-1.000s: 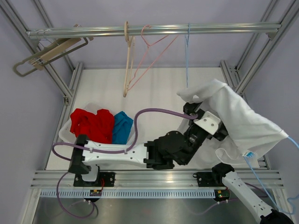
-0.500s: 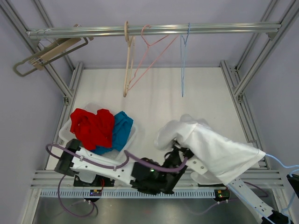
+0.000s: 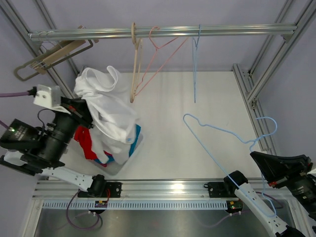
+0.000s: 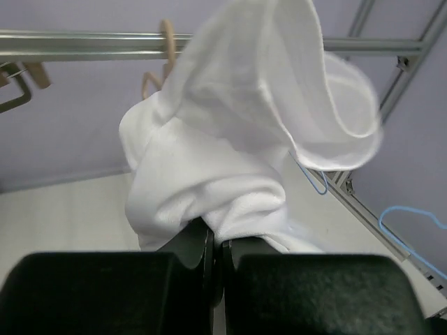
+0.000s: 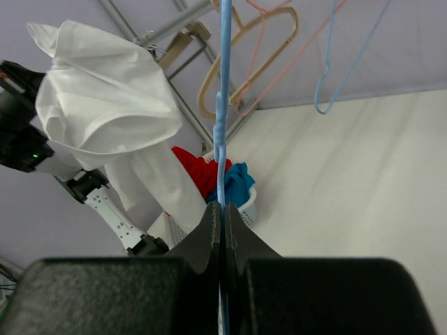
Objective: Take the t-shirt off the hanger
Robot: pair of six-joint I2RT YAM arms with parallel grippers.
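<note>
The white t-shirt (image 3: 106, 106) hangs bunched from my left gripper (image 3: 85, 107) at the far left, above the basket. In the left wrist view the left gripper (image 4: 215, 234) is shut on a fold of the t-shirt (image 4: 237, 139). The light blue wire hanger (image 3: 222, 138) is bare and held up over the right side of the table. My right gripper (image 3: 256, 157) is shut on it near its neck. The right wrist view shows the hanger (image 5: 222, 105) rising from between the shut fingers of the right gripper (image 5: 223, 213), with the t-shirt (image 5: 105, 105) far off to the left.
A white basket (image 3: 123, 163) with red (image 3: 85, 143) and blue clothes (image 3: 133, 140) sits under the t-shirt. The rail (image 3: 222, 30) carries a wooden hanger (image 3: 134, 64), a pink one (image 3: 165, 54) and a blue one (image 3: 195, 64). More wooden hangers (image 3: 49, 57) hang at the back left.
My left arm swung from the right side across to the far left, carrying the t-shirt off the hanger. The blue hanger now hangs bare from my right gripper.
</note>
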